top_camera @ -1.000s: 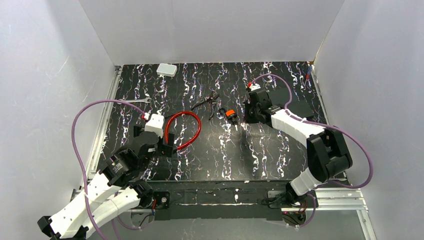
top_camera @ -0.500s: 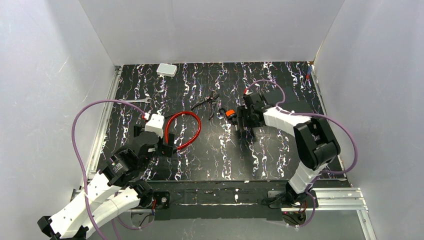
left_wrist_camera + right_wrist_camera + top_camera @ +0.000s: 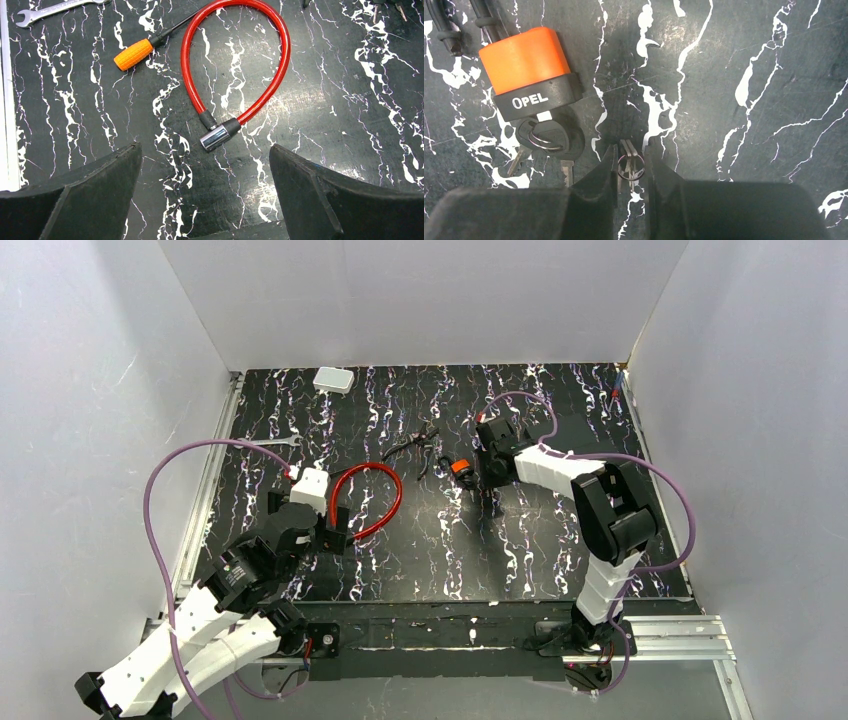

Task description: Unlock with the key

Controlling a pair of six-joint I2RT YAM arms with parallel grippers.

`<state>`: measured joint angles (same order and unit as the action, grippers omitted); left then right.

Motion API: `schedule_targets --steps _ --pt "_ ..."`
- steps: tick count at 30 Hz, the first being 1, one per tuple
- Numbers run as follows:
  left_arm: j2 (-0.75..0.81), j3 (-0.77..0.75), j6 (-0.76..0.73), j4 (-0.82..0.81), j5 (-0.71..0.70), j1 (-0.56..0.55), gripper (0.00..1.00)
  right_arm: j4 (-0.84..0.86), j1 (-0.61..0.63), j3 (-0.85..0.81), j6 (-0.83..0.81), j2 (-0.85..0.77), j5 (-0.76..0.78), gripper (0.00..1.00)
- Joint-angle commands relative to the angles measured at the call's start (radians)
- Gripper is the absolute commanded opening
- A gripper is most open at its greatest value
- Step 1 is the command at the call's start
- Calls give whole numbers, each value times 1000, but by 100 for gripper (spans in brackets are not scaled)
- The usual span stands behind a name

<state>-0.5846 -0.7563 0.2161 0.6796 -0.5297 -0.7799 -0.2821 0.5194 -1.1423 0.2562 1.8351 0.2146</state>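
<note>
Pinching keys (image 3: 627,159) in right gripper (image 3: 630,149) jaws, wrist view only, hidden overhead

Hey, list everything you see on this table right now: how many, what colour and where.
cable lock: one, red, left-centre
screwdriver: one, orange handle, beside the lock
wrench: one, silver, near left edge
box: one, white, far left corner
pliers: one, black handles, centre
padlock: one, orange and black, centre, keys attached
small keys: one ringed bunch, metal, between right fingers
left gripper: black, open above lock
right gripper: black, closed on small keys
</note>
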Motion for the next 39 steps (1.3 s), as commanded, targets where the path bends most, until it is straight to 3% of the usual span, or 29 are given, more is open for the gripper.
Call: schedule_targets --steps 1,2,14,19,25,32,39 --pt "3 -9 -12 -18 -3 6 98 -17 7 24 -12 66 -19 7" --pt "2 -9 -12 -18 -3 6 98 -17 7 24 -12 65 -30 2" --pt "13 -12 -20 -24 39 7 97 -7 8 59 43 -157 -141 1" --pt "52 -7 -24 -47 145 7 96 41 7 129 119 -306 -207 1" --pt "70 21 75 -151 383 7 91 94 8 205 214 -467 -279 1" --pt "-36 106 252 -435 546 4 86 77 7 204 261 -588 -374 1" --pt "-136 211 237 -834 606 -38 83 66 8 193 353 -716 -504 1"
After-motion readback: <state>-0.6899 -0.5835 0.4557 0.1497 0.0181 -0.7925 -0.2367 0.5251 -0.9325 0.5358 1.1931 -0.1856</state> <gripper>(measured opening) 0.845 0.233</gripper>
